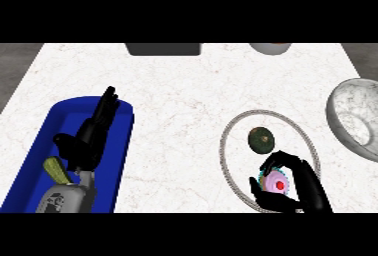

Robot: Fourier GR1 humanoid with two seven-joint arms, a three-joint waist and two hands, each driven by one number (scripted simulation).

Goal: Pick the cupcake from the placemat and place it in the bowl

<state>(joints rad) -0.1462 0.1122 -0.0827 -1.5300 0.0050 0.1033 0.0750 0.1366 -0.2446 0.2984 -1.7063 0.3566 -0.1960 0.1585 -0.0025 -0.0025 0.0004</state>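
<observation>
A white marbled table [177, 100] is carrying everything, and the round placemat [235, 131] with its pale rope-like rim is lying on it as the landmark. Well to the left of the placemat, a deep blue tray [40, 165] is sitting at a slant, with a yellow-green item [56, 170] showing in it. To the right of the placemat, a grey marbled bowl [353, 117] is standing apart from it, cut by the view's edge. Over the blue tray, the left robot hand [88, 137] is resting with its fingers straight, holding nothing. At the near edge of the placemat, the right robot hand [295, 185] is curling around the pink cupcake [277, 184] with its red centre. Just beyond the cupcake, a dark green round item [262, 140] is lying inside the placemat.
</observation>
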